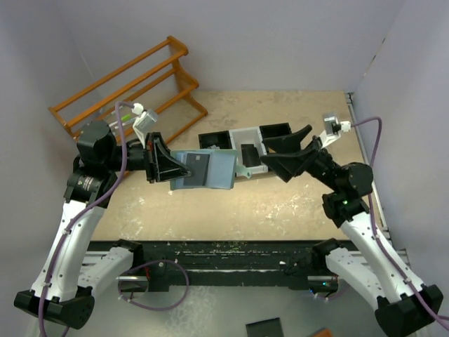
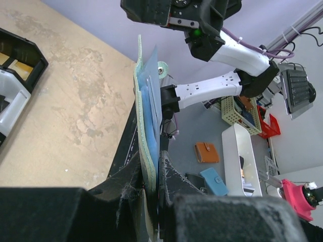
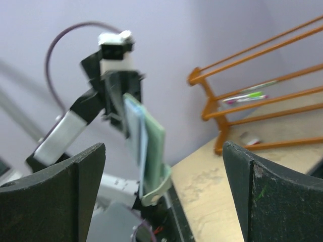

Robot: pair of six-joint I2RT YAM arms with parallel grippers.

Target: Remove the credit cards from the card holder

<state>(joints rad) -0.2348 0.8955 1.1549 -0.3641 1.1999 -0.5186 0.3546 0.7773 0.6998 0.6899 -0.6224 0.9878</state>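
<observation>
Top view:
- The card holder [image 1: 214,172] is held open above the desk [image 1: 280,203], its light blue inside turned upward, in front of the bin tray [image 1: 245,137].
- The left pincer [image 1: 174,170] is closed on the holder's left edge.
- One dark grey credit card [image 1: 198,166] is seen against the inside of the holder, near that pincer.
- The right pincer [image 1: 290,152] is spread open just right of the holder, over the tray, with nothing between its jaws.
- A dark flat item lies in the tray's white middle compartment; whether it is a card cannot be told.
- A wooden rack [image 1: 126,84] stands at the far left of the desk.

Left wrist view:
- The holder [image 2: 146,126] is seen edge-on, clamped between the two fingers [image 2: 126,181], teal outer skin to the left and blue inner layers to the right.
- The snap tab [image 2: 162,68] sticks out near the top edge.
- No card face can be made out from this angle.

Right wrist view:
- Both fingers [image 3: 60,196] stand wide apart at the frame's sides.
- The holder [image 3: 149,143] is seen beyond them, blurred, hanging in the left pincer, apart from the right pincer.
- Pens [image 3: 247,96] rest on the rack [image 3: 212,96].
</observation>
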